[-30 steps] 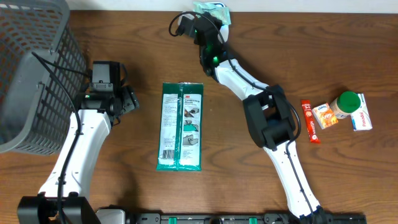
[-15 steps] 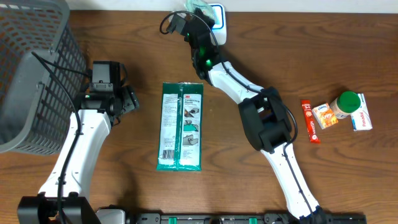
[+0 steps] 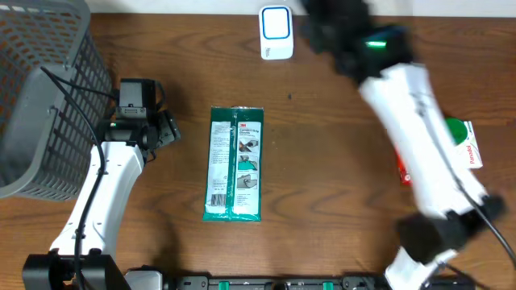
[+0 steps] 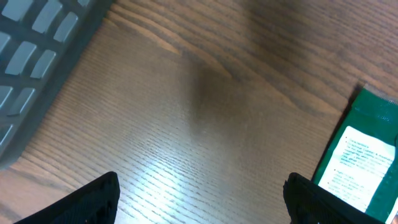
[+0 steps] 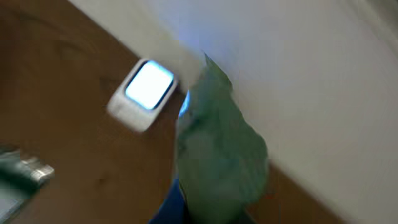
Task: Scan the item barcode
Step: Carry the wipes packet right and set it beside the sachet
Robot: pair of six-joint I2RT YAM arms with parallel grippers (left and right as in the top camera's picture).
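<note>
Overhead, tabletop (image 3: 322,161) of dark wood.

- Scanner (image 3: 276,32): a white unit with a lit blue face, standing at the 12 o'clock edge.
- Flat green package (image 3: 235,163): lies label up near the centre, long axis running 12 to 6, with nothing touching it.
- Grey mesh basket (image 3: 40,97): at 10 o'clock.
- Small goods at 3 o'clock: a green-capped bottle (image 3: 455,129), a white box (image 3: 472,151) just beside it and a red packet (image 3: 403,171). All three are partly hidden by the right arm (image 3: 411,105).

Left pincer (image 3: 167,129): at 9 o'clock of the flat green package and apart from it. In the left wrist view its fingertips (image 4: 102,194) stand wide with only bare wood between them. It holds nothing. The package corner shows at 3 o'clock and the basket wall at 10 o'clock.

Right pincer (image 3: 316,22): a dark blur at about 1 o'clock of the tabletop, just to the 3 o'clock side of the scanner. It is closed. In the right wrist view a green pouch (image 5: 217,155), soft and crumpled, rises from its grip at frame centre and is badly blurred. The scanner's bright face sits at 10 o'clock of the pouch, near it. Whether they touch I cannot tell. Pale wall (image 5: 323,74) fills the 1 to 3 o'clock side. No print or barcode can be read on the pouch.
</note>
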